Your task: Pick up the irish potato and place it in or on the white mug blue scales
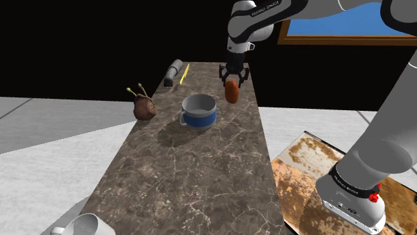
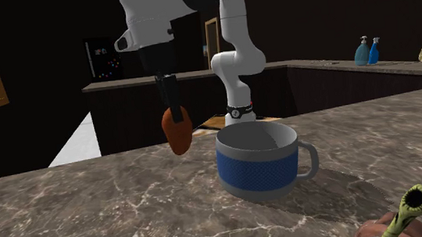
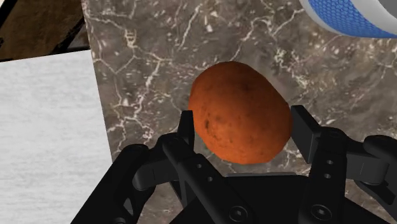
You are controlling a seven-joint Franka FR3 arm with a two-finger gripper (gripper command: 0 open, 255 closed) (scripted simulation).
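Potato (image 3: 240,108), orange-brown, clenched in the pincer (image 3: 243,127), above the counter (image 1: 187,173) — blue-banded mug (image 1: 199,112) near, upright, interior grey.

Counter (image 1: 194,173): dark veined marble, running from six toward twelve o'clock in the shoulder view.
Brown pouch (image 1: 144,108): sitting on the counter at ten o'clock from its middle, green stalks sticking up.
Grey roll (image 1: 173,72): lying at one o'clock from the pouch.
Yellow stick (image 1: 184,73): lying just beside the roll, at its three o'clock.
White cup (image 1: 83,227): standing upright at seven o'clock from the counter's middle.
Blue bottles (image 2: 366,49): standing on a far ledge, at two o'clock in the second exterior view.
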